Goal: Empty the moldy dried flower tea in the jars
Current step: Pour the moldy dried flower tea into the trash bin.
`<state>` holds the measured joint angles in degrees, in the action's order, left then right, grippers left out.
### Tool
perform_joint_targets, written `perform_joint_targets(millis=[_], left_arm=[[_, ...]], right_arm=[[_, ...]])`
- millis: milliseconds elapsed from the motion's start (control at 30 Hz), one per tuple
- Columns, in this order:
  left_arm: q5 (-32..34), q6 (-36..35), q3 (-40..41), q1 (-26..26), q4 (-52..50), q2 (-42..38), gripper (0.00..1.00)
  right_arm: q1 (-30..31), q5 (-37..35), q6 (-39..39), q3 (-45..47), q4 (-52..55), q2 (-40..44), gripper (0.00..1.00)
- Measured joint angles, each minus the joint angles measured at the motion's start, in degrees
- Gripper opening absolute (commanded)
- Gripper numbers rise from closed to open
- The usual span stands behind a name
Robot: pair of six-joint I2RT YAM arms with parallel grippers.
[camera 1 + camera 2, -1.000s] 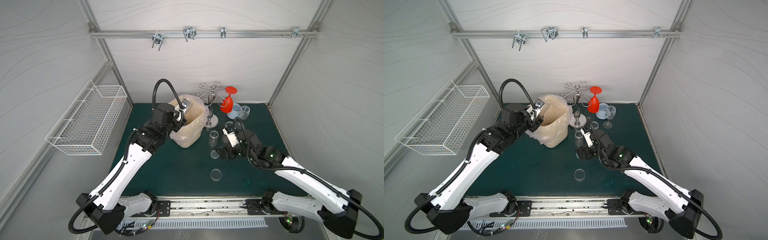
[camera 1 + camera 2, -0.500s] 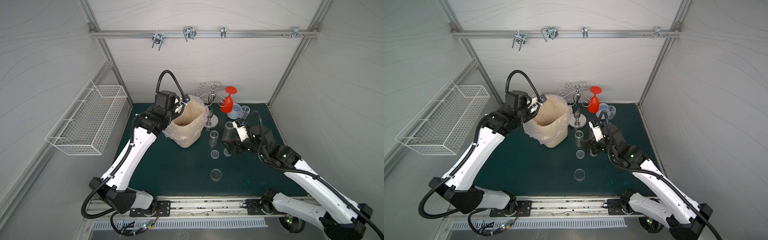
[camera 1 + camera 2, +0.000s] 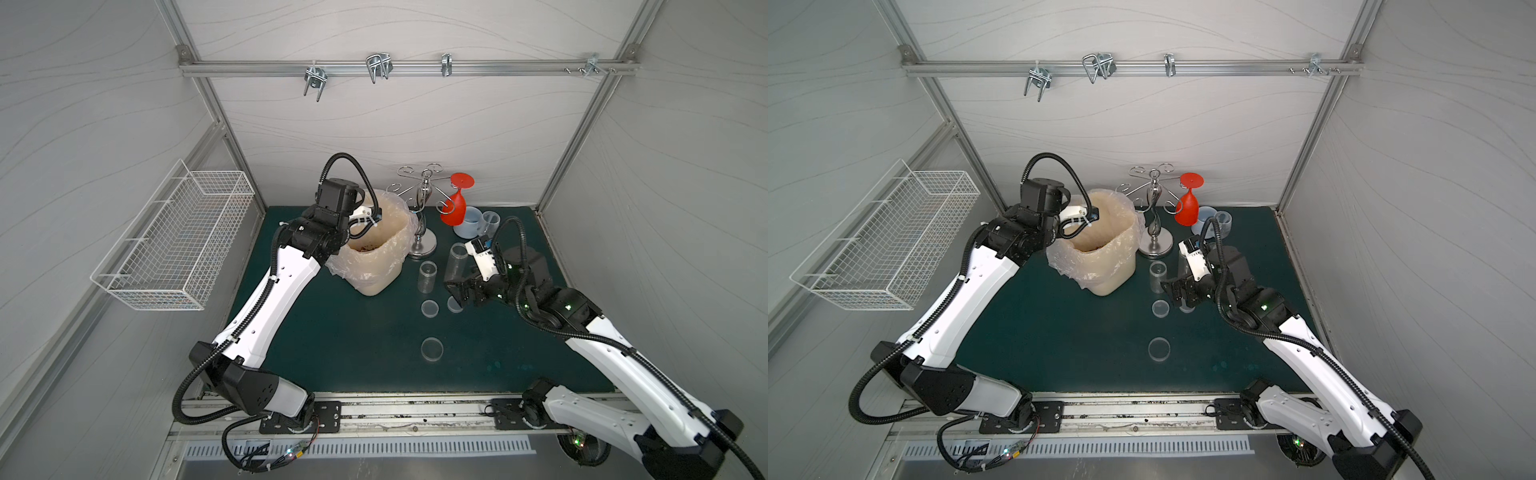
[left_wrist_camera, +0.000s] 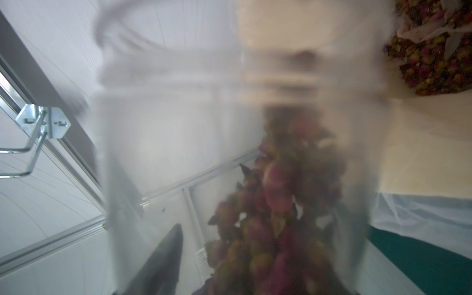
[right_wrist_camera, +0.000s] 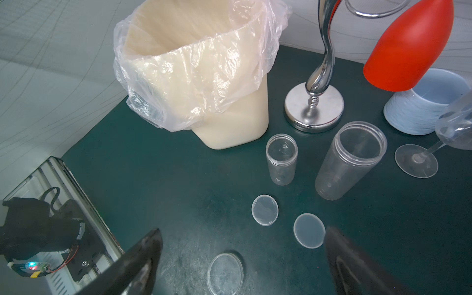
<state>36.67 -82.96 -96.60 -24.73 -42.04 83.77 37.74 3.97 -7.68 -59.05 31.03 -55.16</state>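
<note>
Over by the bin [image 3: 399,224] with the plastic liner, the left gripper [image 3: 1090,216] is holding the wide clear jar [image 4: 204,153] above the opening, its jaws pinching the jar's sides. In the left wrist view the dried flower tea [image 4: 281,204] is lying in a blurred reddish heap along one wall of the jar. A pile of it [image 4: 434,58] is already sitting at the bottom of the bin.

The right gripper [image 3: 463,291] is hovering low over the green table [image 5: 178,178], jaws spread wide and holding nothing. The tall jar [image 5: 350,161] and the short narrow jar [image 5: 281,158] are standing upright just beyond it, both looking empty, with three loose lids [image 5: 264,210] lying nearby.

So this looks like the last jar being emptied. To do it well, I'd say the mouth needs to be sitting well inside the liner's rim before it tilts further, so no crumbs are landing on the table. The tilt probably needs to go past level, mouth downward, since the buds are clinging together along the wall. A gentle shake may be needed to loosen them. The grip has to be staying firm, because the plastic looks smooth and could slip.
</note>
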Motion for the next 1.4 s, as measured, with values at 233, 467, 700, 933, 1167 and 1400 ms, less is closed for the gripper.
perform_joint_targets(millis=[233, 467, 700, 933, 1167, 1400], left_arm=[[-0.44, -10.51, 2.21, 0.0, 2.01, 0.02, 0.0], [-1.31, -18.93, 4.15, 0.0, 3.98, 0.09, 0.0], [-2.84, -24.57, 4.13, 0.0, 5.16, 1.6, 0.0], [-3.54, -27.76, 4.13, 0.0, 5.07, 2.71, 0.0], [-4.22, -28.55, 3.82, -0.02, 3.85, 2.71, 0.0], [-4.33, -28.41, 3.63, -0.55, 2.99, 2.71, 0.0]], right_arm=[[-1.53, 2.73, -0.02, 2.49, -0.17, 0.07, 0.99], [-2.36, 5.53, 0.0, 2.69, -0.28, 0.15, 0.99], [-2.86, 7.19, 0.02, 2.69, -0.61, 0.15, 0.99], [-2.99, 8.15, 0.02, 3.19, -0.68, 0.59, 0.99], [-2.99, 9.22, -0.02, 3.28, -0.96, 0.63, 0.99], [-2.99, 10.54, -0.76, 3.28, -1.11, 0.63, 0.99]])
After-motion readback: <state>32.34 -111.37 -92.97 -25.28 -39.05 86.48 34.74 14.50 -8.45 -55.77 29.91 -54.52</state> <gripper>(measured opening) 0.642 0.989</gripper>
